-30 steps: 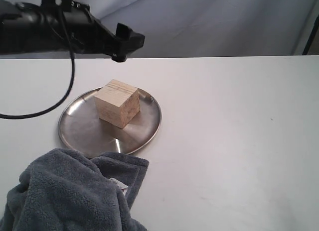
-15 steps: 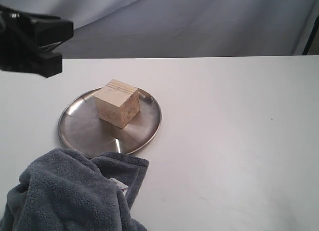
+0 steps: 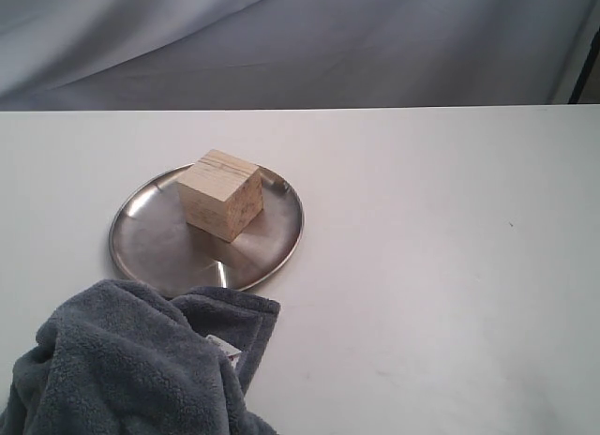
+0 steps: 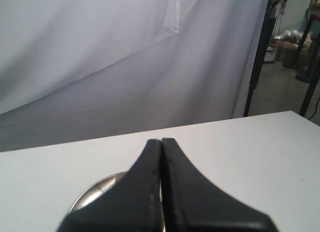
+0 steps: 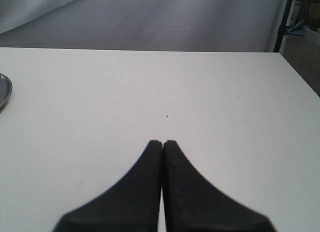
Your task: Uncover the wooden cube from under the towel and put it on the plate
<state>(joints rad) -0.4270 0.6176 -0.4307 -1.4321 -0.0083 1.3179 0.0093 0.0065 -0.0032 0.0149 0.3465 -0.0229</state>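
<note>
The wooden cube (image 3: 221, 195), light tan with visible grain and a thin dark line near 1 top edge, sits uncovered on the far part of the shiny round plate (image 3: 150, 247), 1 corner turned toward the camera. The fluffy grey-blue towel (image 3: 122, 369) lies bunched at the plate's near rim, its white tag (image 3: 225, 349) showing. The left gripper (image 4: 161, 142) and right gripper (image 5: 162, 143) each have their 2 fingers pressed together, holding nothing, above the white table (image 3: 431, 266).
</note>
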